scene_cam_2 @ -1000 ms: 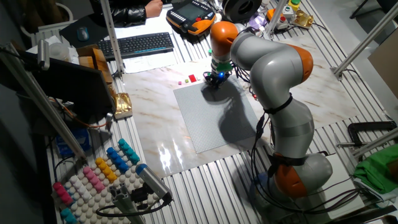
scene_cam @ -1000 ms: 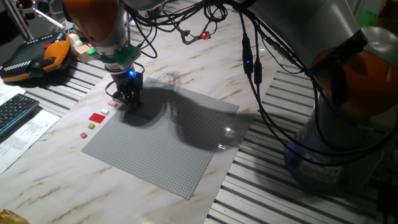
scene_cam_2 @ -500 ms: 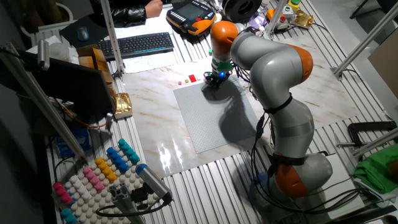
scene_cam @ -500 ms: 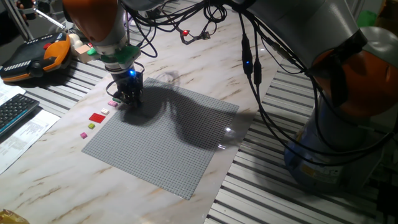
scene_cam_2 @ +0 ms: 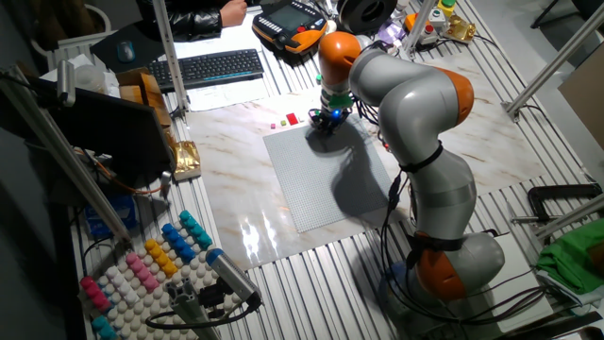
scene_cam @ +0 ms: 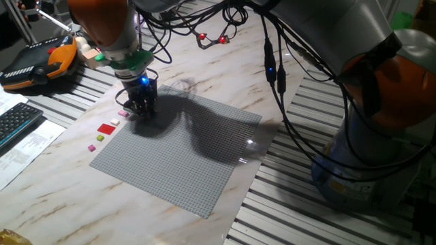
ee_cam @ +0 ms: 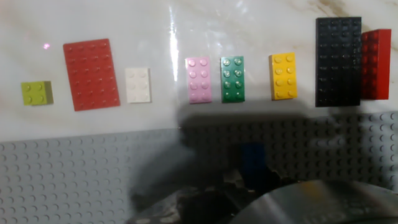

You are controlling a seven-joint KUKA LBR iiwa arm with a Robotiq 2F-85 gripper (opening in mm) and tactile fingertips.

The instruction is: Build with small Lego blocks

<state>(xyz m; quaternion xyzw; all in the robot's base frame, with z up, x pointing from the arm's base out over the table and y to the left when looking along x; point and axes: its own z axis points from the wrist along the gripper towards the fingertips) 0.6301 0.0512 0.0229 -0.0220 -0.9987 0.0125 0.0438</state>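
In the hand view a row of small Lego blocks lies on the marble beyond the grey baseplate (ee_cam: 74, 180): a yellow-green square (ee_cam: 36, 93), a large red plate (ee_cam: 91, 74), then white (ee_cam: 137, 84), pink (ee_cam: 199, 79), green (ee_cam: 232, 79), yellow (ee_cam: 283, 76), black (ee_cam: 337, 61) and red (ee_cam: 376, 64). My gripper (ee_cam: 249, 179) is down at the baseplate's edge strip, opening around a small blue brick (ee_cam: 253, 158) that touches the studs. In the fixed views the gripper (scene_cam: 138, 110) (scene_cam_2: 326, 123) stands at the plate's corner, hiding most of the row.
A keyboard (scene_cam: 13, 122) and papers lie left of the marble top, with an orange teach pendant (scene_cam: 41, 61) behind them. Cables (scene_cam: 272, 68) hang from the arm over the baseplate (scene_cam: 184, 156). A rack of coloured pegs (scene_cam_2: 151, 264) stands in the near left corner of one fixed view.
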